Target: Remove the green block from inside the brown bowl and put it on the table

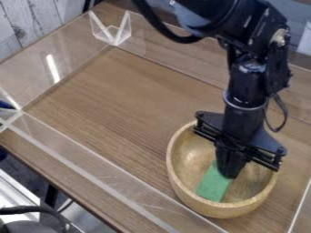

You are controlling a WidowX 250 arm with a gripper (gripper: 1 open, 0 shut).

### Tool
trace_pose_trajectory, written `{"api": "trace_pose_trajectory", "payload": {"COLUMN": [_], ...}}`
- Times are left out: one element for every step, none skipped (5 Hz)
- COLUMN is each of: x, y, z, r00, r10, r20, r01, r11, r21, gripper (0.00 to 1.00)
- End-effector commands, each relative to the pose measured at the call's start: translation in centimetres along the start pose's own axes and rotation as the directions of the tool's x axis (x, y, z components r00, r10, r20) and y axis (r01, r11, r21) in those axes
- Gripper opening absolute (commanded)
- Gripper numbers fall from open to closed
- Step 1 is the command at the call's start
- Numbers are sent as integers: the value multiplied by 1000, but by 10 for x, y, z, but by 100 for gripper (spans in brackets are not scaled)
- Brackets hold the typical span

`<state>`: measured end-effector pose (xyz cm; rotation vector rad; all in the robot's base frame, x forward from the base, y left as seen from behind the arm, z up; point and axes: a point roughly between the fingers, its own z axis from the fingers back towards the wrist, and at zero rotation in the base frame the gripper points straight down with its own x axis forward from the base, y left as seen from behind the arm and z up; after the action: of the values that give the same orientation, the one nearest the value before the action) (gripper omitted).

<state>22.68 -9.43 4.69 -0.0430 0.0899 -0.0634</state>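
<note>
One green block point(215, 186) is all the brown bowl point(174, 168) holds. The bowl sits at the near right corner of the surface point(122, 105). The block lies slanted on the bowl's floor, its near end toward the near rim and its far end under the claw point(235, 164). The claw points straight down with its fingers drawn together over that far end, not gripping the block, which has not yet left the bowl.

I judge the lift should go straight up until the block's low end is above the thick rim. A grip at one end may let the bar swing or catch the wall. Only then carry it sideways over the wood left of the bowl, and lower it before letting go. Beyond, the surface runs to the clear acrylic wall point(145, 41).
</note>
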Motion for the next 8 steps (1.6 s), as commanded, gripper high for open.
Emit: {"api": "trace_pose_trajectory", "payload": {"x": [5, 4, 8, 11, 5, 0, -1, 0], "y": [1, 2, 4, 6, 6, 7, 6, 5], "z": [20, 35, 67, 99, 80, 61, 50, 36], "r00": [999, 998, 994, 990, 991, 992, 993, 995], "r10": [1, 1, 6, 13, -2, -14, -23, -27], "r20": [42, 57, 105, 142, 135, 122, 112, 96], "r01": [-1, 0, -6, -15, 1, 12, 21, 25], "r11": [1000, 1000, 1000, 1000, 1000, 1000, 1000, 1000], "r21": [-8, -10, -2, 9, 11, 14, 17, 18], "gripper": [0, 0, 0, 0, 100, 100, 100, 100]}}
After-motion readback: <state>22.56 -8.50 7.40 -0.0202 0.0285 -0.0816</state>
